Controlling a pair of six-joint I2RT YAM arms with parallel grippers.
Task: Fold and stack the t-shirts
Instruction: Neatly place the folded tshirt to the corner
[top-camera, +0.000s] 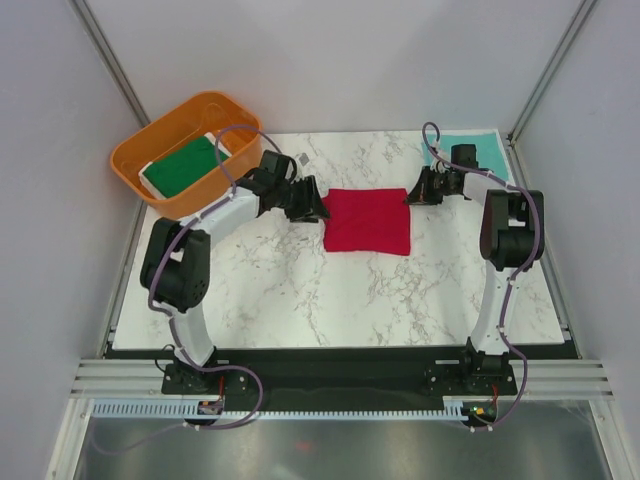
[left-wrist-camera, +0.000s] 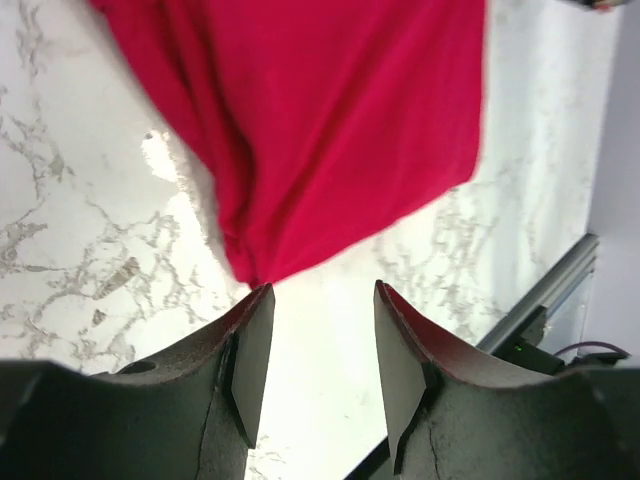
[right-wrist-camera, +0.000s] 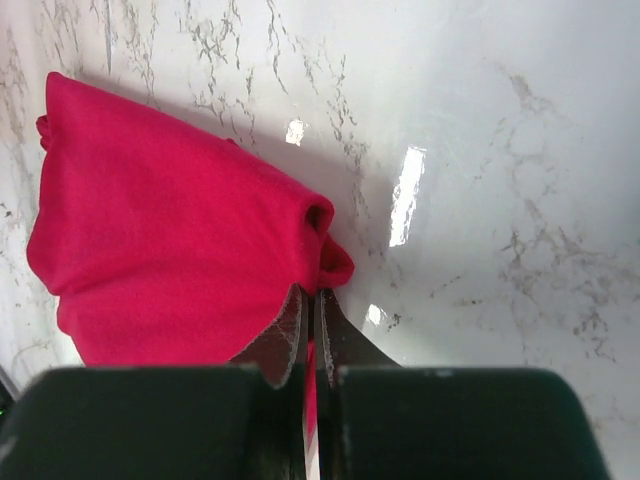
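Right jaws pinch the red t-shirt (top-camera: 367, 221) by its edge, probably to fold it. Left jaws apart, poised opposite.

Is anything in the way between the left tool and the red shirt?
No, nothing visible. The left tool is open, and only bare marble table lies between it and the corner of the red shirt.

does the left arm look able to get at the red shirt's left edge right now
Probably yes: the left gripper is open and sits just short of the red t-shirt, with only bare marble table between them.
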